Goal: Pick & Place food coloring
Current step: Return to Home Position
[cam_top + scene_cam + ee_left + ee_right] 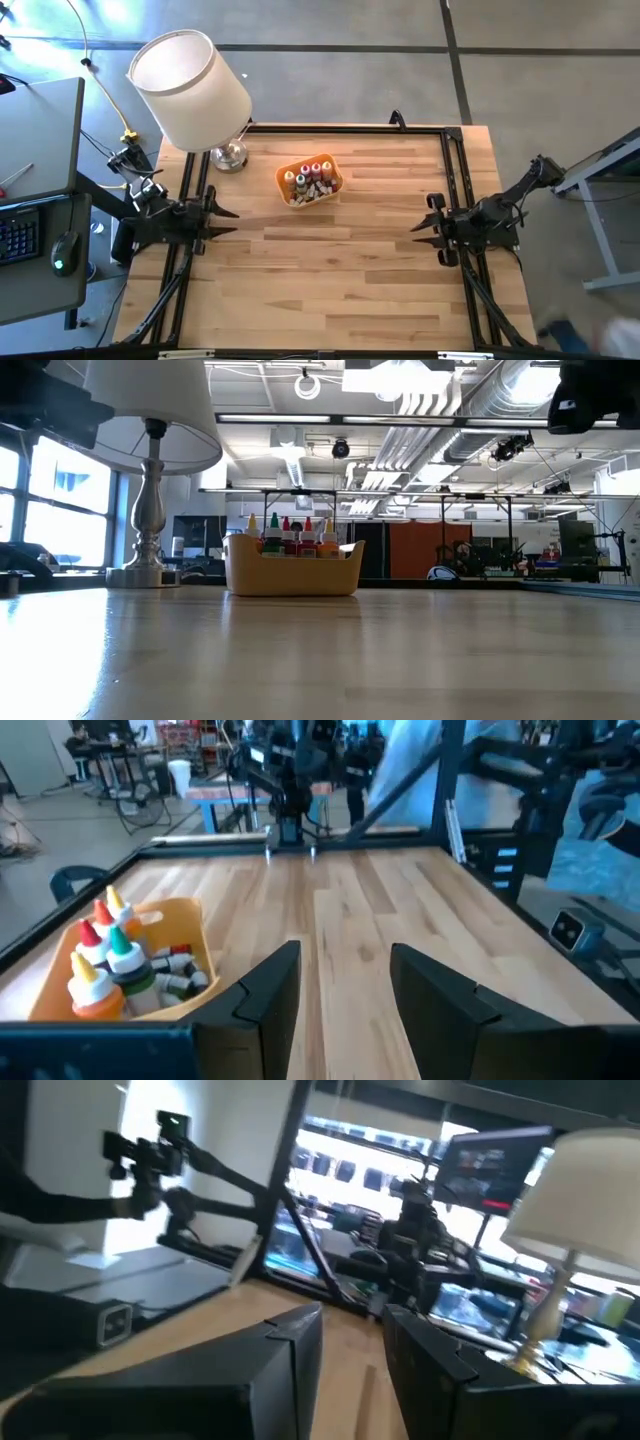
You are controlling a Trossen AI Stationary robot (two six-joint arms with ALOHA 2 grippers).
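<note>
Light wooden surface (330, 280), seen from above. The left gripper (236, 222) hangs at its 9 o'clock edge and the right gripper (414, 232) at 3 o'clock. Each one's dark fingers stand apart, holding nothing. Farther back, toward 12 o'clock, sits an orange plastic bin (290, 575). The small food coloring bottles (310, 178), capped red, green, orange and yellow, are inside it, some upright, some lying down. A white-shaded lamp with a silver base (190, 88) stands at 11 o'clock, near the bin.

One bin (338, 181) holds the bottles (308, 176): at least four stand upright, a few more lie flat, too small to count. One lamp (190, 88), one worktop (330, 270). Two claws: left claw (230, 222), right claw (420, 229).
</note>
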